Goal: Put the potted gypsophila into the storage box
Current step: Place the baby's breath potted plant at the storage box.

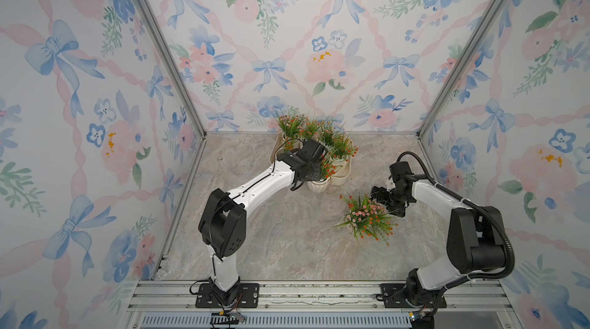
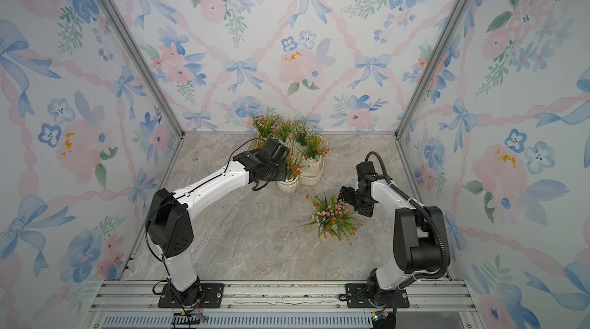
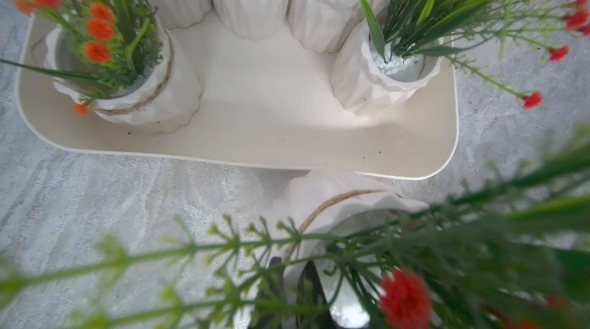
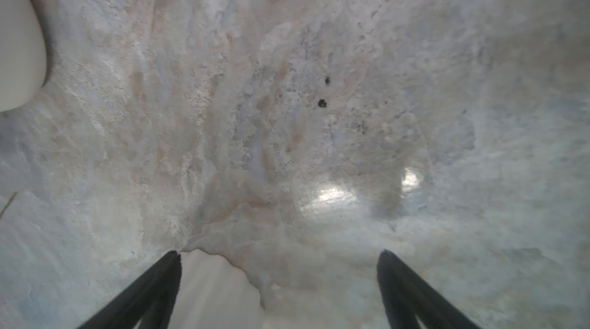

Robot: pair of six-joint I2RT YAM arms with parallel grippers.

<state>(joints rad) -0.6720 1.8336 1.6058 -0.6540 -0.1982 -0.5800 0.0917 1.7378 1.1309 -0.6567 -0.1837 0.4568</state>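
The cream storage box [image 1: 346,175] stands at the back of the table with several potted gypsophila [image 1: 341,148] in it. Just in front of its near rim [image 3: 223,156] is a white ribbed pot [image 1: 317,186] with red blossoms. My left gripper [image 1: 314,177] is shut on this pot's rim [image 3: 351,203], one finger inside and one outside; in the left wrist view the gripper [image 3: 295,282] is half hidden by sprigs. Another potted gypsophila [image 1: 367,219], with pink and orange blossoms, stands on the table to the right. My right gripper [image 1: 384,204] hangs open beside it, and a bit of white pot [image 4: 217,289] shows between the fingers [image 4: 166,279].
The marble-look tabletop [image 1: 271,241] stretches between the arms' bases and the box. Flowered walls close in the left, back and right sides. A cream rounded shape [image 4: 19,40] shows at the edge of the right wrist view.
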